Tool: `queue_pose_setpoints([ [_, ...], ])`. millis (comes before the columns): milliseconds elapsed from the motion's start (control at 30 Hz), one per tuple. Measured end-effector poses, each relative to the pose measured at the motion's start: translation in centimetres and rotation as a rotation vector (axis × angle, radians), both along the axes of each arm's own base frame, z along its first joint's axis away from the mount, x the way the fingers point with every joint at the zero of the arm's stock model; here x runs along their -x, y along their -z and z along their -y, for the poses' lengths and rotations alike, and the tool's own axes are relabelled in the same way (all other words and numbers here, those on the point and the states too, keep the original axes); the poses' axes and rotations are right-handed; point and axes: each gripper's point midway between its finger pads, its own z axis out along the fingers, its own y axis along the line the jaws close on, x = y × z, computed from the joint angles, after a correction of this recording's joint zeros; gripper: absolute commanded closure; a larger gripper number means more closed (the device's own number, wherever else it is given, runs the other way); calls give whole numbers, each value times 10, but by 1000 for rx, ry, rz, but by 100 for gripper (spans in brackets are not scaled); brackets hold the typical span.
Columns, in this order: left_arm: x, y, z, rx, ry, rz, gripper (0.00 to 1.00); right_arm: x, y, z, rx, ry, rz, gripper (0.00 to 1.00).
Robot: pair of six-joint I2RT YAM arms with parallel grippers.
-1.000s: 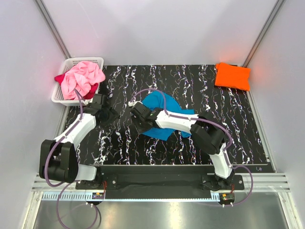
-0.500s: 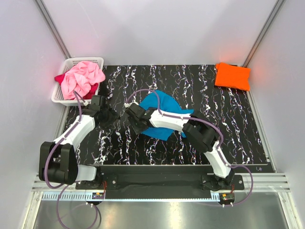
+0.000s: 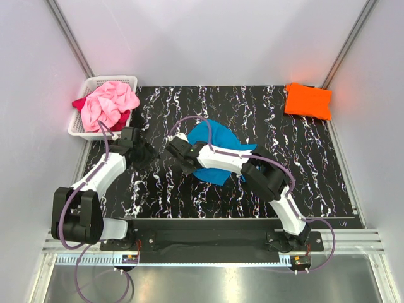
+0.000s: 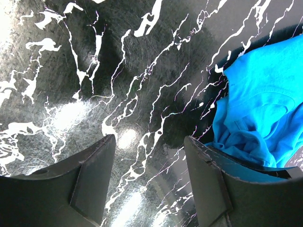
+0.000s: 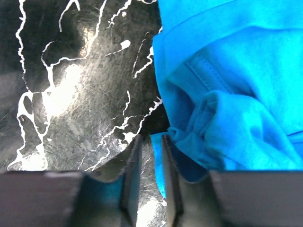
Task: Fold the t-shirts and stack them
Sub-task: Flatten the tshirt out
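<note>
Barely discernible in the right claw (image 5: pixel 150 142), turquoise t-shirt (image 5: pixel 236 71) edge.

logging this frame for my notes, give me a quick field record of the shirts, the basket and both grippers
blue shirt: crumpled, middle of the table
orange shirt: folded, far right corner
pink shirt: heaped in the basket, far left
dark red shirt: in the basket, mostly under the pink one
left gripper: open, holding nothing, over bare table left of the blue shirt
right gripper: closed on the blue shirt's left edge
stack: only the orange shirt is folded
</note>
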Motion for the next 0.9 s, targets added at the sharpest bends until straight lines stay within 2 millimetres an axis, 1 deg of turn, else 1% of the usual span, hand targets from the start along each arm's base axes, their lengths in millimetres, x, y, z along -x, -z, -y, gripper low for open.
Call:
queue_pose_setpoints([
  [33,0,0,0,1,1,0,36,-1,0,0,4,3,1,78],
  [67,0,0,1,3,2,0,36,-2,0,0,6,5,4,93],
  [100,0,0,1,4,2,0,36,-2,1,0,7,5,7,100],
  [500,1,0,2,9,14,0,36,-7,0,4,22,41,31,100],
  [600,1,-1,4,15,19,1,36,-6,-1,10,45,52,33,100],
  [667,1,-1,5,20,24,2,36,-5,-7,19,73,61,38,100],
  [733,0,-2,6,27,29,5,36,-5,-20,28,97,71,54,100],
  [767,0,-2,7,30,33,6,36,-5,-32,33,103,78,69,100],
  [833,-1,-3,9,36,41,12,36,-9,-68,40,91,94,120,100],
  [900,-2,-4,10,43,48,17,37,-16,-114,43,51,109,195,100],
])
